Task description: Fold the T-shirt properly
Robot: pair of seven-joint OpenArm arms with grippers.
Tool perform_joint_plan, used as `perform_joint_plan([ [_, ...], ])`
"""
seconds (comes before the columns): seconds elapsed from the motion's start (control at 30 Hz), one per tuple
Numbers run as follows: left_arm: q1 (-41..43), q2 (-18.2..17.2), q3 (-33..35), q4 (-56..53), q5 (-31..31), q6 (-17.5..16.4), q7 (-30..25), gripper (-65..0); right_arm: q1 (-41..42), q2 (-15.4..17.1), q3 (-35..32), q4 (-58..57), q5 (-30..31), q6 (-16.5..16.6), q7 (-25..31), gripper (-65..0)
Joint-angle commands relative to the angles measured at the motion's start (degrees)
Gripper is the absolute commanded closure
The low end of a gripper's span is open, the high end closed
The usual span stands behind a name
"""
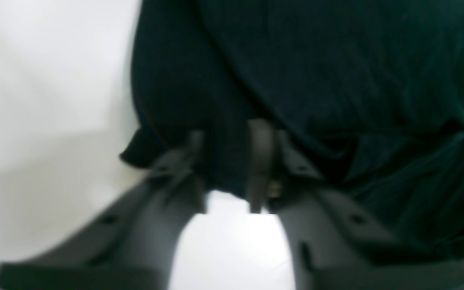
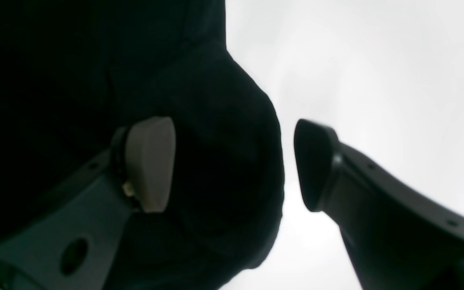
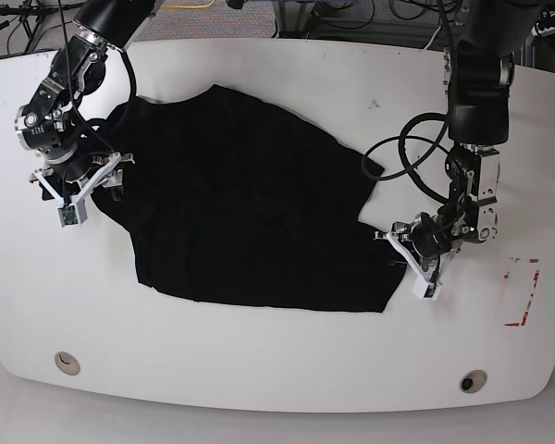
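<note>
A: What surrounds the work?

B: A white table (image 3: 277,370), with red tape marks (image 3: 523,294) near its edge on the left arm's side and two small round holes (image 3: 67,362) along the front. Black cables (image 3: 416,148) loop beside the left arm.

A: And the T-shirt (image 3: 250,222)?

B: Spread black across the middle of the table, wrinkled.

A: The grippers?

B: The left gripper (image 1: 226,169) is nearly shut above the T-shirt's edge, no cloth between its fingers. The right gripper (image 2: 234,165) stands parted, no cloth between its pads (image 2: 151,161).
</note>
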Motion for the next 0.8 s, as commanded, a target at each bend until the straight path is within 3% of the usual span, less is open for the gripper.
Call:
perform_joint_plan([
  [0.0, -1.8, -0.3, 0.8, 1.8, -0.9, -0.5, -0.6, -4.6, 0.9, -0.3, -0.8, 1.9, 1.2, -0.1, 0.8, -45.5],
  [0.13, -0.6, -0.5, 3.8, 6.1, -1.0, -1.1, 1.4, -2.2, -0.1, -3.3, -2.7, 4.7, 1.2, -0.1, 0.6, -44.6],
  [0.33, 0.2, -0.5, 4.3, 7.8, -1.3, -1.4, 2.1, -2.4, -0.5, -5.1, -3.3, 5.5, 1.2, -0.1, 0.5, -44.3],
  [0.6, 1.1, -0.4, 3.6, 8.8, -0.7, -1.2, 2.2, -2.4, -0.8, -4.9, -1.9, 3.4, 0.7, -0.1, 0.2, -42.3],
  [0.77, 1.4, -0.4, 3.6, 9.1, -0.5, -1.1, 2.4, -6.3, -1.0, -4.6, -1.6, 2.6, 0.7, -0.1, 0.5, -42.5],
])
